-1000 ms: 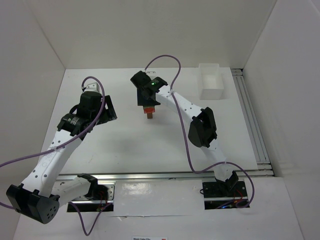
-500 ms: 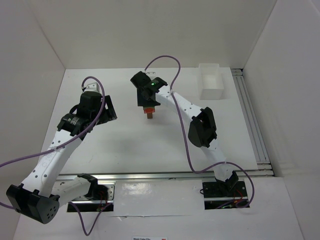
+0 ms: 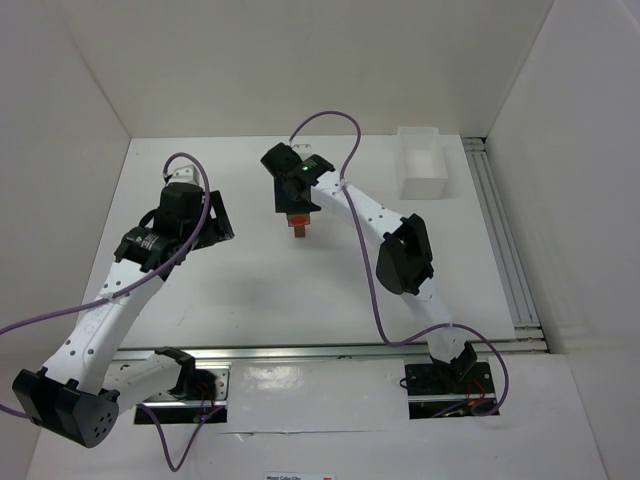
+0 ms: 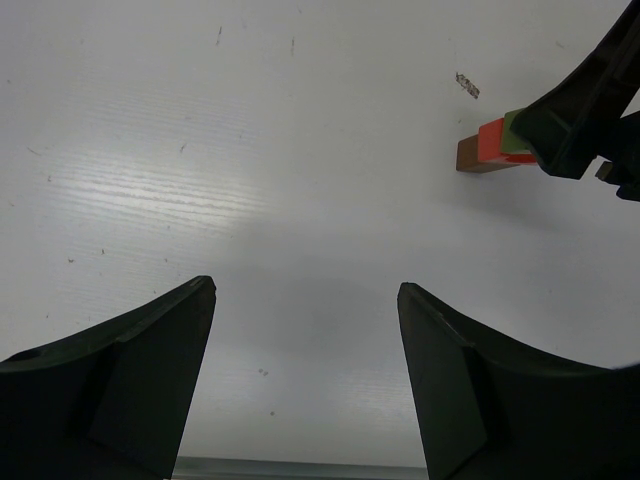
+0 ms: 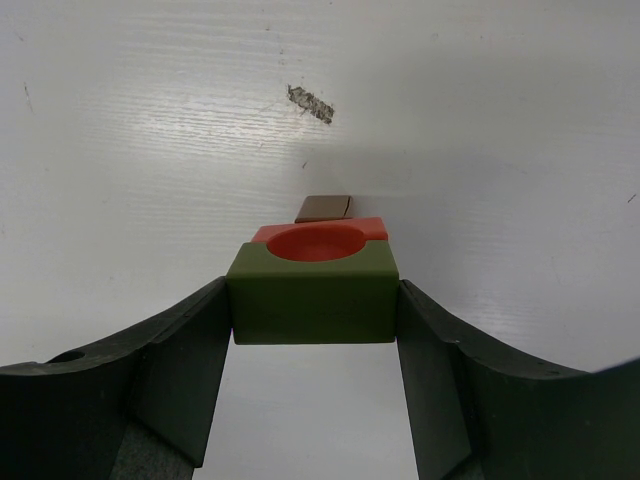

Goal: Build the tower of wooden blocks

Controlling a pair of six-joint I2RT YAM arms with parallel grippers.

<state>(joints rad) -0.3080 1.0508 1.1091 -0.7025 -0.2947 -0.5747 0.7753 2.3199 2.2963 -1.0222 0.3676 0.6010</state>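
Your left claw (image 4: 305, 290) hangs spread wide over the table (image 4: 250, 150), gripping nothing and well apart from the stack. Leave it parked there, since any sweep toward the blocks risks a topple.

Farther out, your right claw (image 5: 312, 296) is clenched on the green block (image 5: 312, 315), one finger flat against each side, and the block looks level between them. Through its curved cut you see the red block (image 5: 318, 238) just beyond, and past that a sliver of the brown block (image 5: 324, 207) at the base. In the left wrist view green meets red with no gap showing, though I cannot tell whether it is fully seated.

The step in hand looks like setting green onto red:
- Line the green edges up with the red ones.
- Ease down until the stack takes the weight.
- Open slowly and only a little, so neither finger drags the piece sideways.
- Withdraw straight along the fingers.

The white bin (image 3: 420, 165) stands far off to the right, out of your path.
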